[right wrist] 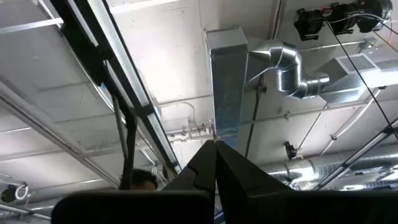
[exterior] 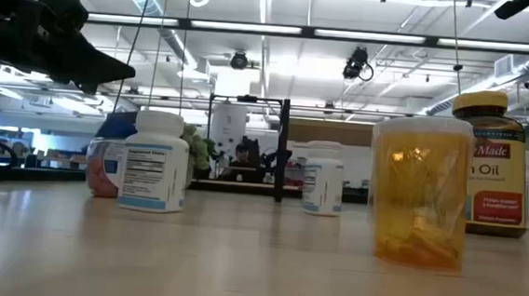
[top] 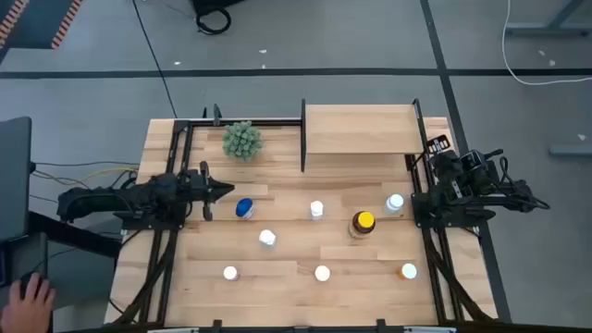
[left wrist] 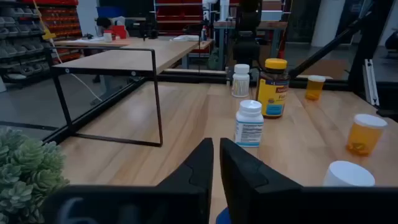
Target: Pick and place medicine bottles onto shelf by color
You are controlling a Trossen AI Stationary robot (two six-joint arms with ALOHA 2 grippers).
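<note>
My left gripper (top: 225,191) hovers shut over the table's left side, pointing at the blue bottle (top: 244,208) just to its right; in the left wrist view the gripper (left wrist: 216,167) has a sliver of blue cap (left wrist: 221,218) below it. White-capped bottles (top: 316,209) (top: 267,238) (top: 229,273) stand upright on the tabletop, as do the amber yellow-capped bottle (top: 363,223) and an orange one (top: 408,271). The light wood shelf (top: 361,129) stands at the far edge. My right gripper (right wrist: 215,163) is shut and tipped up at the ceiling, its arm folded at the table's right edge (top: 462,185).
A green spiky plant (top: 241,140) stands near the far edge, left of the shelf's black divider (top: 303,137). Black frame rails (top: 166,250) run along both table sides. A person's hand (top: 32,301) shows off the table's near left corner. Bare wood lies between the bottles.
</note>
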